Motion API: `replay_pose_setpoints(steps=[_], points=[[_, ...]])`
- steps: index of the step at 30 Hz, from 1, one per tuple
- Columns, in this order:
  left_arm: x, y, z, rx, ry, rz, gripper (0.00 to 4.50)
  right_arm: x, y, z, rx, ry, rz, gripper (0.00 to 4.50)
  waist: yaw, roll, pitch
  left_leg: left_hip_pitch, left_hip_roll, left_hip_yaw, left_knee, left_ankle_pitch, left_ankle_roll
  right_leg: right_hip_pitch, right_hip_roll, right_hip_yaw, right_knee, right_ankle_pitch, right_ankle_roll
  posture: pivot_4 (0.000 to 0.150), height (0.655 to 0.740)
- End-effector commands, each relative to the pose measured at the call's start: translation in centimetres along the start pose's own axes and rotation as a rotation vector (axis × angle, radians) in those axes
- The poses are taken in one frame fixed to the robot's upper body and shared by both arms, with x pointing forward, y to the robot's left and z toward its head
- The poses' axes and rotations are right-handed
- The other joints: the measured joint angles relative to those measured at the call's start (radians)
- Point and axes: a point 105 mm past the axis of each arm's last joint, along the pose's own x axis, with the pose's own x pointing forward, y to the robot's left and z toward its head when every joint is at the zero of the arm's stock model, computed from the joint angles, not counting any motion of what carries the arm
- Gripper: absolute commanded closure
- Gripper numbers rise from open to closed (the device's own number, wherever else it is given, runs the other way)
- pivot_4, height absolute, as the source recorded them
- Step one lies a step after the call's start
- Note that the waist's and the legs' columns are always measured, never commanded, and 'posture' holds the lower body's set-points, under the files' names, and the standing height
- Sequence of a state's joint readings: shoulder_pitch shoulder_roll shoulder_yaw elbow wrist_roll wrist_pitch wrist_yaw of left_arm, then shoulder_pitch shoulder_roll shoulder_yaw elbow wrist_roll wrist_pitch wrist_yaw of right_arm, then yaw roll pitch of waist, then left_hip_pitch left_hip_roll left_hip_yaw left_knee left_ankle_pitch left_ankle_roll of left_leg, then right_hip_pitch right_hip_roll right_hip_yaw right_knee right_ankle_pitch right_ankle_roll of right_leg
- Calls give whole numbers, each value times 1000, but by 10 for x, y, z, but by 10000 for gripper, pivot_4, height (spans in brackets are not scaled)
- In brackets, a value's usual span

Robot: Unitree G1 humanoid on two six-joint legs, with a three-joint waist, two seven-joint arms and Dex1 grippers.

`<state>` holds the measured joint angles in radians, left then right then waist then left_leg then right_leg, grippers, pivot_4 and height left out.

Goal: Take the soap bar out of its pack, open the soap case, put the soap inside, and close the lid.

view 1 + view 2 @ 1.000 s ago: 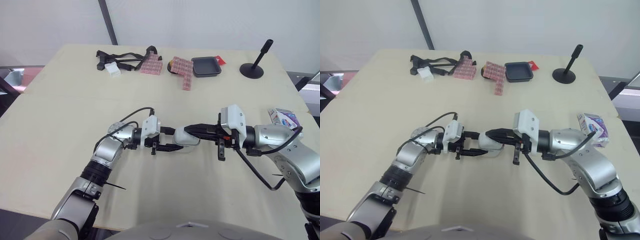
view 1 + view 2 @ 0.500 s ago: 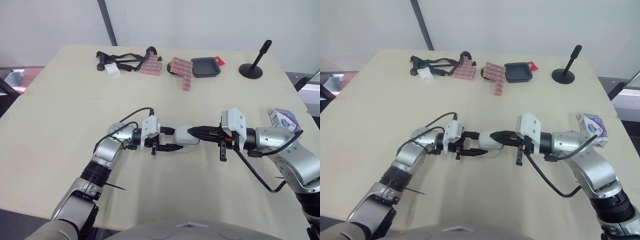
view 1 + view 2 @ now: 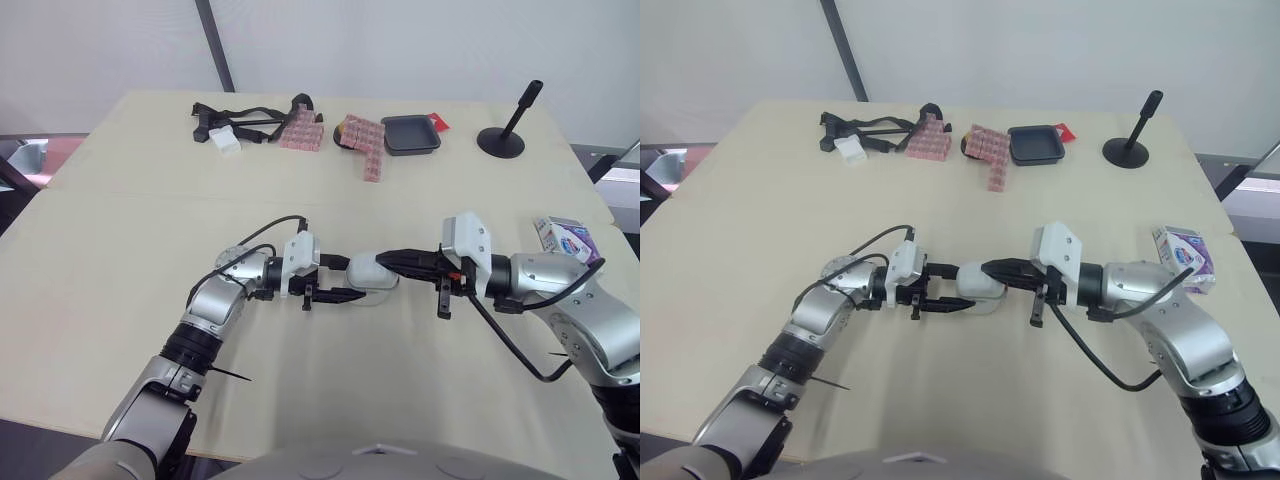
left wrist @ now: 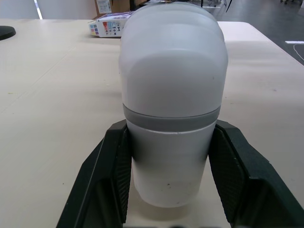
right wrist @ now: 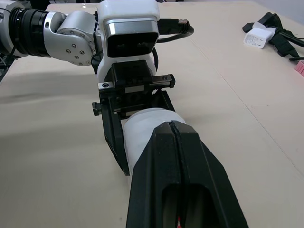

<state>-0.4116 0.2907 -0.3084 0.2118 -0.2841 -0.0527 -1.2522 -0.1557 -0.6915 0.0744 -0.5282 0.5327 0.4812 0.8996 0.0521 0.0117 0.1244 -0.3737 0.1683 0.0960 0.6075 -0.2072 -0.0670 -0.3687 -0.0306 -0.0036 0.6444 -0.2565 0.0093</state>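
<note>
The white oval soap case (image 3: 372,272) with a grey band lies on the table (image 3: 150,230) at mid-front. My left gripper (image 3: 352,279) is shut on the soap case, one black finger (image 4: 111,175) against each side of its lower half. From the opposite side my right gripper (image 3: 387,259) is shut, and its joined fingertips (image 5: 173,127) lie on top of the case's lid end. The lid sits on the base along the grey band (image 4: 171,121). The purple and white soap pack (image 3: 567,237) lies near the table's right edge, beside my right forearm.
Along the far edge lie black straps (image 3: 245,118) with a white adapter (image 3: 226,140), pink patterned packs (image 3: 301,131) (image 3: 368,142), a black tray (image 3: 411,133) and a black stand (image 3: 503,139). Bare tabletop surrounds the case.
My right wrist dipped slightly and came back up; its fingertips stayed on the case. The left gripper and the case have barely moved.
</note>
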Motion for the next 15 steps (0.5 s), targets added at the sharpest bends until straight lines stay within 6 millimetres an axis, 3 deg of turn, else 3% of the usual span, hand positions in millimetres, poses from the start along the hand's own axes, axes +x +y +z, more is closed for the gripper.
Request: replay_pose_setpoints(steps=[1, 11, 15], points=[[-2, 3, 15, 49, -43, 16, 26688, 0, 4, -28, 68, 121, 5, 44751, -1, 0, 0, 0, 0, 0, 0, 0, 0, 0, 0, 0, 0, 0, 0, 1500, 7400], [-1, 4, 16, 53, -49, 19, 26688, 0, 4, -34, 69, 148, 4, 44751, -1, 0, 0, 1, 0, 0, 0, 0, 0, 1, 0, 0, -1, 0, 0, 1500, 7400], [-3, 4, 16, 49, -51, 26, 26688, -3, -6, -23, 64, 91, -38, 44751, -1, 0, 0, 1, 0, 0, 0, 0, 0, 1, 0, 0, -1, 0, 0, 1500, 7400]])
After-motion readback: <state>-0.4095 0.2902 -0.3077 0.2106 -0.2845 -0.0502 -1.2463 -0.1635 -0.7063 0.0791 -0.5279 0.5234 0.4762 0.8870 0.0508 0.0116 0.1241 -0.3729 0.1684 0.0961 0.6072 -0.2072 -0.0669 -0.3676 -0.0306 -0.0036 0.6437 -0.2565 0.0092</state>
